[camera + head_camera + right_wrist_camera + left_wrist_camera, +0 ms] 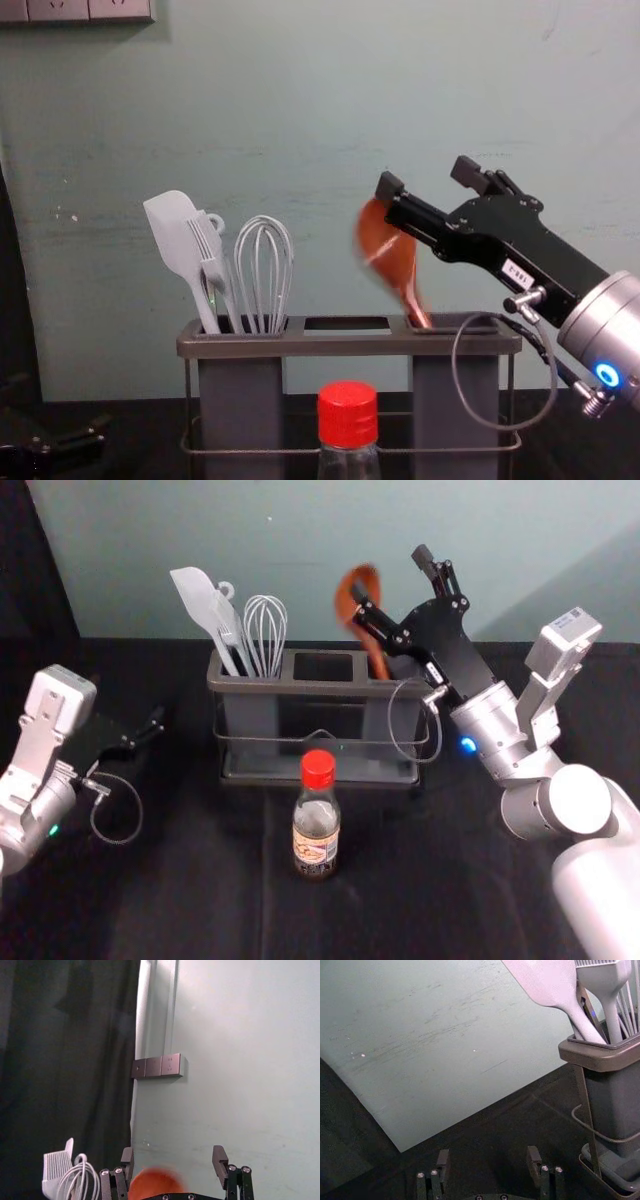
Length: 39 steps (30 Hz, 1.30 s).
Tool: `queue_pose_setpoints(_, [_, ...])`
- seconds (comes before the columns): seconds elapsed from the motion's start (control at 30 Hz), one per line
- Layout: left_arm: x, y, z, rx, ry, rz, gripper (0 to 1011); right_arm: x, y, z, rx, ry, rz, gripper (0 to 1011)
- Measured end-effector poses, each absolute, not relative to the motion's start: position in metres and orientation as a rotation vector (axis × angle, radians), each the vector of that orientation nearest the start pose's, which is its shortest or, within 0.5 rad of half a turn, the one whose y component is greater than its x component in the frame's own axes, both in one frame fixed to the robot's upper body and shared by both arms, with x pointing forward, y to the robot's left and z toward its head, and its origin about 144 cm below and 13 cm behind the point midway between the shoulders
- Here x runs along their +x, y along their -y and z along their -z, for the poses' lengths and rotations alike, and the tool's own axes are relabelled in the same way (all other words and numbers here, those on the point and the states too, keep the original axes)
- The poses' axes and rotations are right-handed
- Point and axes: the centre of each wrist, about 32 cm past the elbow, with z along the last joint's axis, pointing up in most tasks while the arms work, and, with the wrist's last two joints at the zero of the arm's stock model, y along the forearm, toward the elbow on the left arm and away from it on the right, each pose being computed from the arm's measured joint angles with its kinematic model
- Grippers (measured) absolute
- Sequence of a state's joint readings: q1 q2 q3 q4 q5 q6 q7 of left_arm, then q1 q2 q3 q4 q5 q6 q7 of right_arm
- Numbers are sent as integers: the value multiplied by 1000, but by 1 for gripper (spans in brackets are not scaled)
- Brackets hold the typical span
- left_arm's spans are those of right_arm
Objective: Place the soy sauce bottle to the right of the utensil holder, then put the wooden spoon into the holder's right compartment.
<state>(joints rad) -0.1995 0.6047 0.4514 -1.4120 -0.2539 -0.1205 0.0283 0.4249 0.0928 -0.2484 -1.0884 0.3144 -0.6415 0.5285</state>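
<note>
Utensil holder (320, 687): L compt (240, 400) w/ spatula (175, 235), brush (610, 990) & whisk (265, 265); R compt (455, 400) w/ wooden spoon (390, 250), R gripper (390, 572) above, spread. Soy sauce bottle (316, 825) in front of it; L gripper (148, 730) idle to its L, spread.

My right arm (600, 885) and left arm (25, 805) are pale, with silvery cylindrical wrists. My right end effector (391, 573) and left end effector (150, 730) are black and angular, with small silvery screws (232, 1167). Thin cables (455, 365) loop beside them; a blue light (607, 375) glows right, a green light (53, 830) left.
</note>
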Motion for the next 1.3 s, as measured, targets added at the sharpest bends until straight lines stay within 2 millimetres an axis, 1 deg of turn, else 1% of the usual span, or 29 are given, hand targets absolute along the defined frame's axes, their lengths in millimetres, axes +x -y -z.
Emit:
queue_pose_setpoints(0.27, [489, -310, -1140, 304, 285, -1248, 1000, 568, 202, -1161, 453, 427, 901, 1002])
queue_pose_setpoints(0.5, [489, -310, -1140, 304, 285, -1248, 1000, 558, 209, -1177, 464, 456, 908, 1002])
queue_pose_setpoints(0.7, [489, -310, -1140, 304, 285, -1248, 1000, 529, 213, -1192, 404, 461, 942, 1002])
queue_pose_setpoints(0.77, [489, -310, -1140, 304, 285, -1248, 1000, 514, 213, -1198, 359, 469, 951, 1002])
queue_pose_setpoints(0.83, [489, -310, -1140, 305, 285, -1248, 1000, 504, 213, -1200, 337, 467, 955, 1002])
queue_pose_setpoints(0.87, [489, -310, -1140, 304, 285, -1248, 1000, 494, 213, -1202, 318, 465, 958, 1002])
queue_pose_setpoints(0.9, [489, -310, -1140, 304, 285, -1248, 1000, 485, 213, -1203, 303, 463, 961, 1002])
queue_pose_setpoints(1.3, [489, -310, -1140, 304, 285, -1248, 1000, 428, 214, -1199, 244, 502, 976, 1002])
